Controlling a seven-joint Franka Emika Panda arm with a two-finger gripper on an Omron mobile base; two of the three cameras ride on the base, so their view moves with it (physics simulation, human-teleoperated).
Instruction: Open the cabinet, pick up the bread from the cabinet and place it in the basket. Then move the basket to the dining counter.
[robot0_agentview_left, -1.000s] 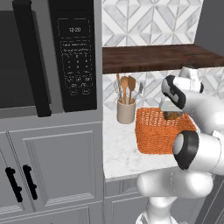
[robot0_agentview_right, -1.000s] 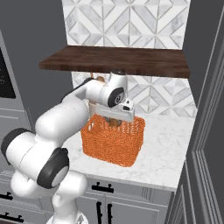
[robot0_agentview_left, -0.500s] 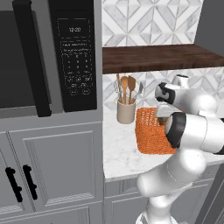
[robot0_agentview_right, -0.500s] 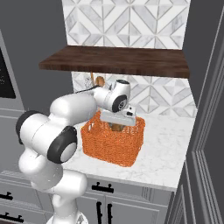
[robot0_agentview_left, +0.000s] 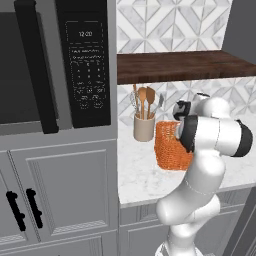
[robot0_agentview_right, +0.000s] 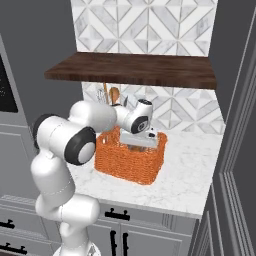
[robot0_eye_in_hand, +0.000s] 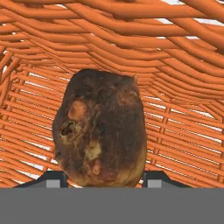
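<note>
1. My fingers (robot0_eye_in_hand: 100, 178) are down inside the basket (robot0_agentview_right: 131, 163), closed on the bread (robot0_eye_in_hand: 100, 131) from either side — the two dark tips (robot0_eye_in_hand: 54, 178) show at the lump's lower edges in the hand view.
2. The bread is a dark-brown crusty lump with paler patches; it is within the basket's woven orange walls, which rise behind and around it. I cannot tell whether it touches the basket floor.
3. In the right base view my hand reaches in over the basket's rim, and a bit of brown shows just under the hand, inside the basket.
4. The basket stands on the marble tabletop (robot0_agentview_right: 192, 180), below the dark wooden shelf (robot0_agentview_right: 135, 69) — near the tiled back wall.
5. Just beside the basket, on its side toward the microwave (robot0_agentview_left: 55, 65), is a beige crock (robot0_agentview_left: 144, 127). It holds upright utensils: wooden spoons (robot0_agentview_left: 147, 101) and some metal ones.
6. Below the tabletop under the basket are grey cabinet doors with black handles (robot0_agentview_right: 117, 215).
</note>
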